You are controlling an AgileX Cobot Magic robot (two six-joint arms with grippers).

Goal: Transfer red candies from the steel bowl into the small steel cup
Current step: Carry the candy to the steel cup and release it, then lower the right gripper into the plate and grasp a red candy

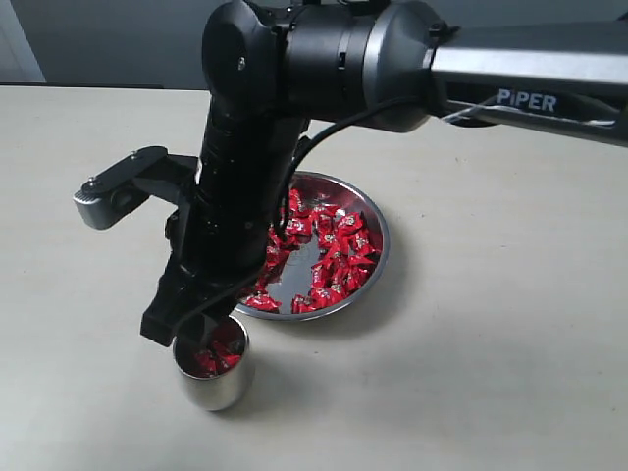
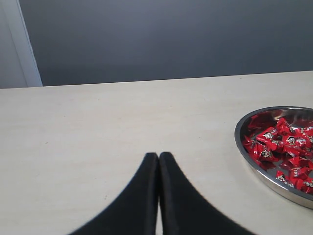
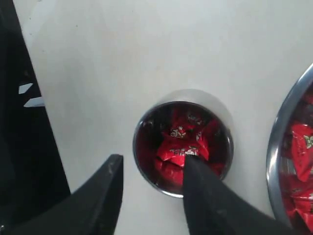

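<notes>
The small steel cup (image 1: pixel 218 386) stands on the table in front of the steel bowl (image 1: pixel 379 224) and holds several red candies (image 3: pixel 182 148). My right gripper (image 3: pixel 151 161) hangs directly over the cup with its jaws open. One finger (image 3: pixel 193 169) is well above the cup's mouth, clear of the candies; the other finger sits outside the rim. Nothing is pinched between them. Many red candies (image 1: pixel 334 250) lie in the bowl. My left gripper (image 2: pixel 159 155) is shut and empty over bare table, with the bowl (image 2: pixel 240 143) off to one side.
The black right arm (image 1: pixel 245 167) reaches across the middle of the exterior view and hides part of the bowl. A grey camera block (image 1: pixel 108 196) sticks out from its wrist. The pale table (image 1: pixel 510 343) runs back to a dark wall.
</notes>
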